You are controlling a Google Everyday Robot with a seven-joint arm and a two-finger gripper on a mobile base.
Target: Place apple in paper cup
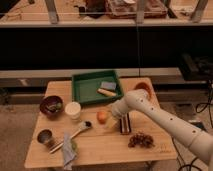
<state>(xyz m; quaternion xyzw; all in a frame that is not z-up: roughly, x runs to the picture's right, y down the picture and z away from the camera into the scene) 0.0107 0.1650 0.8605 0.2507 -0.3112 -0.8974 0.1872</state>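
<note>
— Where is your gripper?
— My gripper [112, 123] hangs low over the wooden table [100, 150], just beside the apple [102, 116], on the side away from the cup. It stands open, though I cannot tell how wide, and has hold of nothing.
— And the apple?
— It sits on the table near the middle. The paper cup [73, 109] stands upright close by, not touching it.
— What lies further out?
— There is a green tray [85, 89] behind, a dark bowl [51, 106] beyond the cup, and grapes [141, 140] near the front edge. Past the table a pale shelf [100, 22] runs above a dark recess, and the floor [15, 125] is grey.
</note>
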